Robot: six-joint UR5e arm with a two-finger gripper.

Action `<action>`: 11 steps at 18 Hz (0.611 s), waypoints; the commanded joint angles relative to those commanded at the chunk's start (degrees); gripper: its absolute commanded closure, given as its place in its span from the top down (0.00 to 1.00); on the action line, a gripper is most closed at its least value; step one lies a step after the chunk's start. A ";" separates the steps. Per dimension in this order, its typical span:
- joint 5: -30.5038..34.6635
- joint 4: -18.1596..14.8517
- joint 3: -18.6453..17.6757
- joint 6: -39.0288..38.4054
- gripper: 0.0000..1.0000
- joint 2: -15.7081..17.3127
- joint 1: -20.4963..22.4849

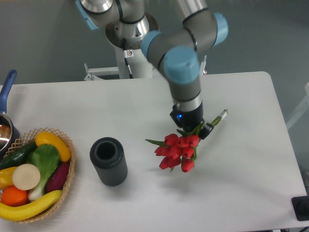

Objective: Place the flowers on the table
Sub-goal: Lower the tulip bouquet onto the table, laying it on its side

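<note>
The flowers (176, 151), a bunch of red tulips with green stems and leaves, hang low over the white table (241, 159), right of centre. Their heads point toward the front left, and the stem ends stick out toward the back right. My gripper (193, 129) comes down from above and is shut on the stems just behind the heads. Whether the tulip heads touch the table cannot be told.
A dark grey ribbed vase (108, 161) stands upright to the left of the flowers. A wicker basket (67, 169) of toy vegetables sits at the front left edge. A pot with a blue handle (7, 92) is at the far left.
</note>
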 joint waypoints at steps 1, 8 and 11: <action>-0.35 0.00 0.09 -0.18 0.38 -0.62 -0.09; -0.09 0.35 1.67 -1.32 0.40 -5.10 -0.62; 0.09 0.44 1.93 -1.32 0.43 -5.81 -1.23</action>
